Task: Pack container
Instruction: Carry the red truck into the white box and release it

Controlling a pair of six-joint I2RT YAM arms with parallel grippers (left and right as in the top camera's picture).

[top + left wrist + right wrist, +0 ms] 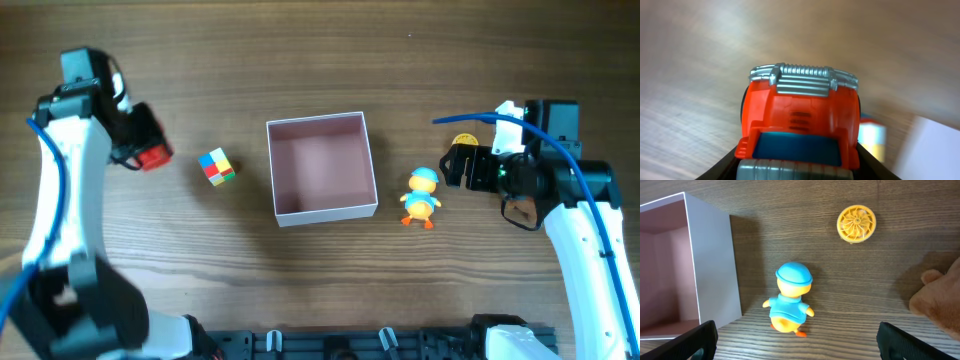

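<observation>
Left gripper (146, 150) has its jaws clamped on the sides of a red toy truck (800, 115), which looks lifted off the table way out at 9 o'clock. Right gripper (450, 166) is spread wide with nothing in it, lined up on the duck (789, 305) at 3 o'clock. The container (325, 212) sits dead centre with nothing in it yet. My worry: the colored cube (216, 166) sits right between truck and box, so a low carry could knock it or shove that thin wall. The duck's also near the wall, so a wide finger might land on it.
</observation>
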